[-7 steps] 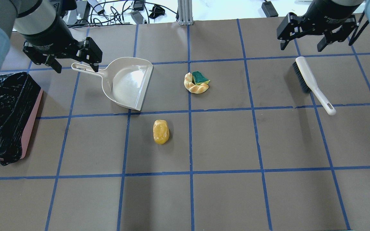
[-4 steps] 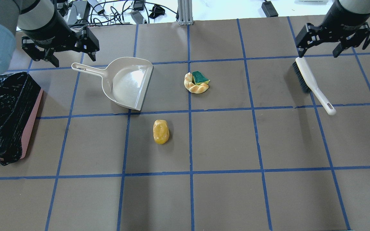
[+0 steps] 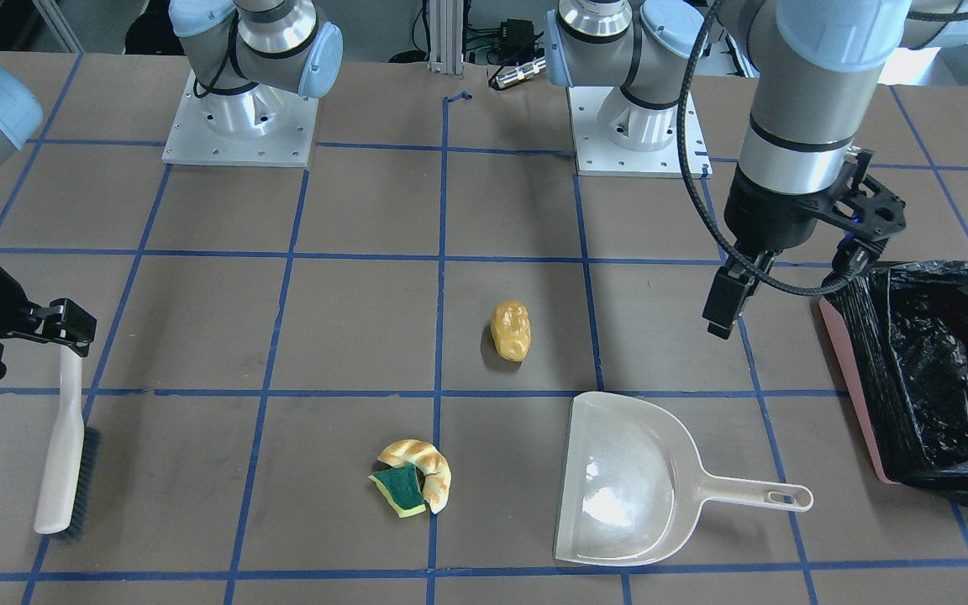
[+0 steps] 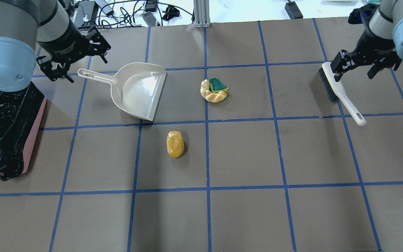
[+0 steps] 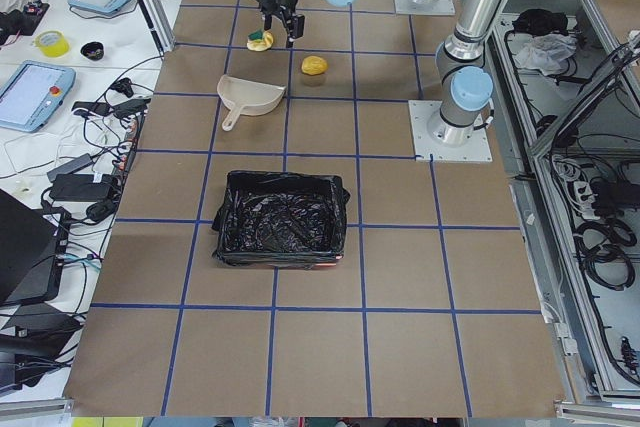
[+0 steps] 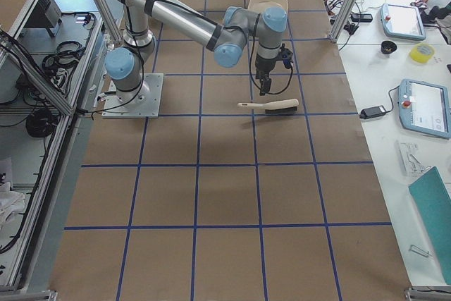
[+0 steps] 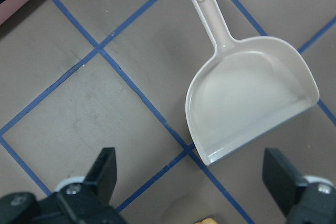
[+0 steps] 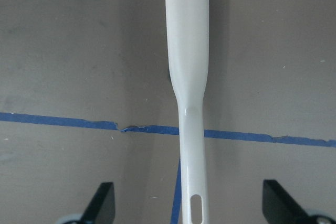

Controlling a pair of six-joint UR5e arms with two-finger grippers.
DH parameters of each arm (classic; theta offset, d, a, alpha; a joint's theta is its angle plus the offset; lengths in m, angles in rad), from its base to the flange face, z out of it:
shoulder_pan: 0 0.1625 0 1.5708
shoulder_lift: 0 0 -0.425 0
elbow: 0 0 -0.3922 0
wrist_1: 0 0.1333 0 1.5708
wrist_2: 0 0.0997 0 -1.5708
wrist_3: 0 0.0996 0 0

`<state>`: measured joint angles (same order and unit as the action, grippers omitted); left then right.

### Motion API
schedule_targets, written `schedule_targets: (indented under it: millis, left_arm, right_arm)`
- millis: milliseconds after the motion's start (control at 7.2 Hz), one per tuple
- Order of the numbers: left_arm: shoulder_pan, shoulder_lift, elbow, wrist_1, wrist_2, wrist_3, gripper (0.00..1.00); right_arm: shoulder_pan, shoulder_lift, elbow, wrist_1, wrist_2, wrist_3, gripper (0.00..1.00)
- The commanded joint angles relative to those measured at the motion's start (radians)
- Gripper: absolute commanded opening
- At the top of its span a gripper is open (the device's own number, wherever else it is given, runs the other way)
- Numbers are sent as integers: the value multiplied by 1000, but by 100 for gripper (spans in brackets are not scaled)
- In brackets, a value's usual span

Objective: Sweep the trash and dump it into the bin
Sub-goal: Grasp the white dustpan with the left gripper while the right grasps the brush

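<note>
Over the table by the beige dustpan's [image 4: 140,92] handle, the left gripper [image 4: 82,66] hovers with jaws spread wide, holding nothing. The right gripper [image 4: 355,68], equally wide and empty, hangs over the white brush [image 4: 334,82]. The croissant piece [image 4: 213,96] touches the sponge wedge [image 4: 218,85] near the dustpan's mouth. The yellow-orange lump [image 4: 175,143] lies apart, nearer the robot. The black-lined pink bin [image 4: 33,133] sits at the robot's left.

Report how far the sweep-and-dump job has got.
Done: nothing; croissant, sponge and potato lump lie on the table, bin looks empty. In hand: open right hand hovers well above the brush handle; open left hand hovers near the dustpan. Left: grasp both, sweep, dump.
</note>
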<state>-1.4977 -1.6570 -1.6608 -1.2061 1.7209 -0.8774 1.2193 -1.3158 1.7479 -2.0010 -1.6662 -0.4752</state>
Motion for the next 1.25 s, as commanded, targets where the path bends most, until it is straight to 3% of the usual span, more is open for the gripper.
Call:
schedule_targets:
  millis: [0, 417, 694, 972, 1111]
  left_arm:
    - [59, -105, 39, 70, -53, -208, 100]
    - [70, -278, 133, 146, -86, -359, 100]
    - [90, -361, 130, 216, -83, -373, 100]
    - [108, -395, 121, 217, -67, -379, 100]
    - [128, -427, 124, 217, -70, -388, 100]
  right_arm:
    - [-18, 33, 51, -38, -6, -33, 100]
    - [-20, 56, 110, -44, -20, -33, 93]
    - [-39, 59, 111, -45, -21, -34, 90]
    - [-44, 61, 111, -45, -21, -37, 65]
    - [-44, 61, 111, -44, -21, -39, 41]
